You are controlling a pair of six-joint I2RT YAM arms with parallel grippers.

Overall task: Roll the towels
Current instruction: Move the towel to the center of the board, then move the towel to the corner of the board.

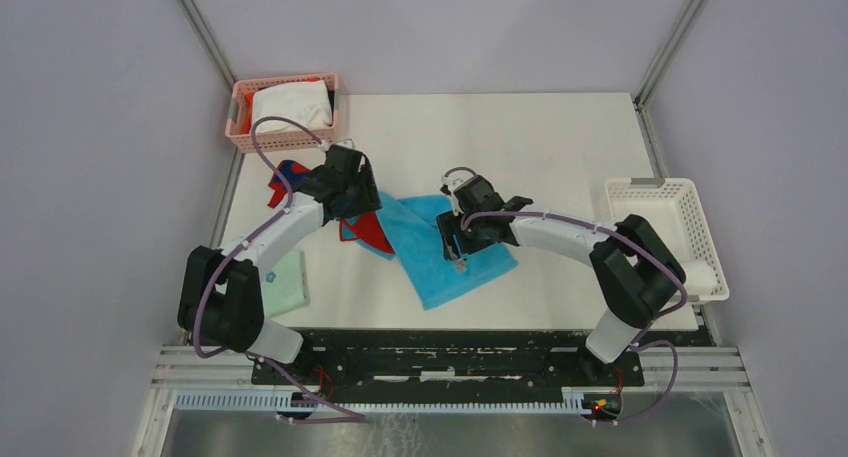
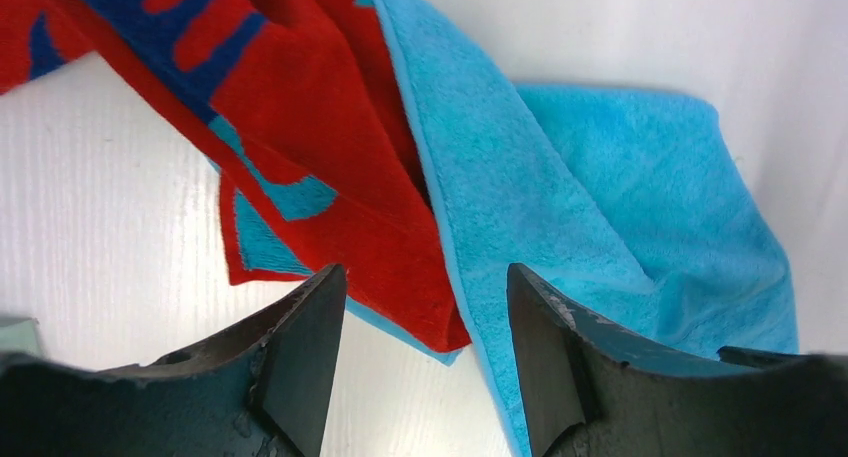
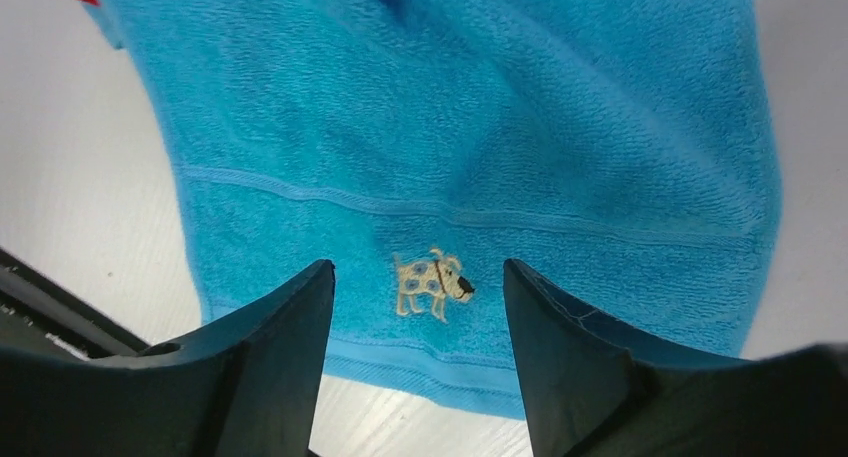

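Note:
A turquoise towel (image 1: 450, 267) lies only partly spread at the table's middle, with a small embroidered dog (image 3: 432, 285) near its near edge. A red towel with dark-blue blotches (image 1: 368, 229) lies crumpled to its left, and its corner overlaps the turquoise towel (image 2: 600, 197). The white towel (image 1: 290, 107) sits in a pink basket at the back left. My left gripper (image 2: 425, 277) hovers open over the corner of the red towel (image 2: 330, 157), holding nothing. My right gripper (image 3: 417, 269) stands open just above the turquoise towel (image 3: 450, 127), near its dog edge.
The pink basket (image 1: 240, 127) stands at the back left corner. A white basket (image 1: 690, 192) sits at the right edge with something white inside. A pale mint folded cloth (image 1: 285, 282) lies by the left arm's base. A black rail runs along the near edge.

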